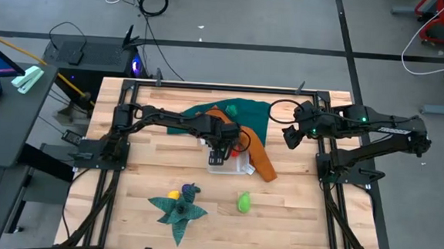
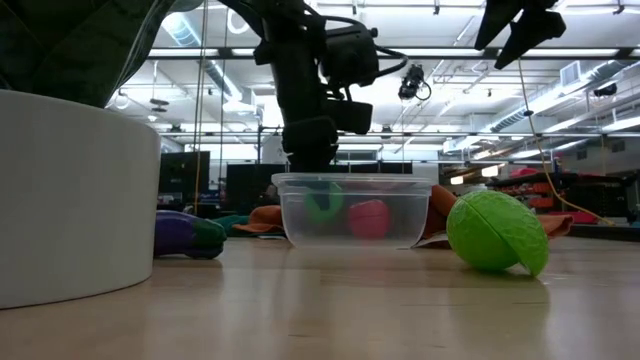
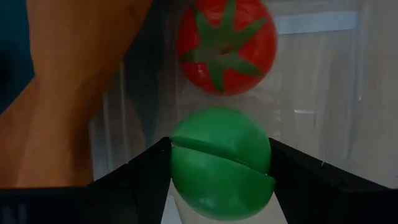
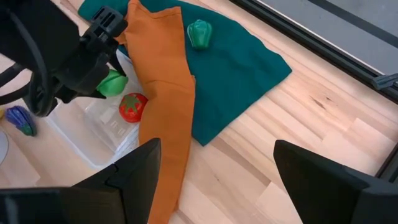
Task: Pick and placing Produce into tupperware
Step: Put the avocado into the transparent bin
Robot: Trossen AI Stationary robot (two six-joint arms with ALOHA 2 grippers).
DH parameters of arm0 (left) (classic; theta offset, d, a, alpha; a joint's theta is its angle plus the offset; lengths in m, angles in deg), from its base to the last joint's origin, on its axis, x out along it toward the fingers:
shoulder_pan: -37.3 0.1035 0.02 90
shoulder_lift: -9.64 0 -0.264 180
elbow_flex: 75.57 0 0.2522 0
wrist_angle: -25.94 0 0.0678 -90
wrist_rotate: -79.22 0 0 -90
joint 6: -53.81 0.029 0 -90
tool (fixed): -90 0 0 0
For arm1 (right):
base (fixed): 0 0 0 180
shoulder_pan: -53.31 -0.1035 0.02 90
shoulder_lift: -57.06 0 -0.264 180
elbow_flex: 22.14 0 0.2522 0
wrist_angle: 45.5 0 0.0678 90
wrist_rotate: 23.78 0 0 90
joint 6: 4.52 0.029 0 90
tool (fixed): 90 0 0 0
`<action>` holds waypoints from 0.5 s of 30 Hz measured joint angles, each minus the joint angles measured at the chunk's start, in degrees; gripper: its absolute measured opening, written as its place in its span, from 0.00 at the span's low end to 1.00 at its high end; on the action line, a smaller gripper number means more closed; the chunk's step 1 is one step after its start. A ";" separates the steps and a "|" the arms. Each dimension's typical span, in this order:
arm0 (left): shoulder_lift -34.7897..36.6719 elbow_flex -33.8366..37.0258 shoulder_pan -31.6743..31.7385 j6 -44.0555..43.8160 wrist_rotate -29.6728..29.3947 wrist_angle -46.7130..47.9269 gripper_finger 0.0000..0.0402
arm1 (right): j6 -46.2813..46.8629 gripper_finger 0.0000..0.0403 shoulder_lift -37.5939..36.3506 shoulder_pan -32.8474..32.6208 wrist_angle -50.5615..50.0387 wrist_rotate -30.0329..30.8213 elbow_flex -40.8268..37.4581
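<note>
Two dark fingers (image 3: pixel 140 180) of the left gripper (image 3: pixel 219 171) clamp a light green fruit (image 3: pixel 221 163) over the tupperware (image 2: pixel 352 210), where a red tomato (image 3: pixel 226 45) already lies. An orange cloth (image 4: pixel 165 93) runs alongside the container, overlapping a teal cloth (image 4: pixel 239 68) bearing a dark green pepper (image 4: pixel 199 33). Another light green piece (image 1: pixel 243 202) sits apart on the table (image 1: pixel 301 214). Off to the side, the right gripper (image 4: pixel 217 168) hangs parted, holding nothing.

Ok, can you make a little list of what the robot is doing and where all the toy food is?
left gripper: over the tupperware, shut on green toy
right gripper: open, raised, waiting
in tupperware: red tomato
on wood: light green toy
on teal cloth: green pepper
beside potted plant: yellow toy, purple toy
</note>
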 joint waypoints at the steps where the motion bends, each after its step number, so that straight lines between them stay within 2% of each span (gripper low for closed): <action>1: 0.00 0.00 0.12 0.03 0.38 -0.01 0.63 | 0.00 0.68 0.00 0.00 -0.01 0.00 0.00; 8: 0.00 0.00 0.57 0.15 1.11 -0.03 0.69 | 0.00 0.68 0.00 0.00 0.00 -0.04 0.00; 15: 0.00 0.00 0.63 -0.32 1.11 -0.31 0.70 | 0.00 0.68 0.00 0.00 -0.02 -0.04 0.00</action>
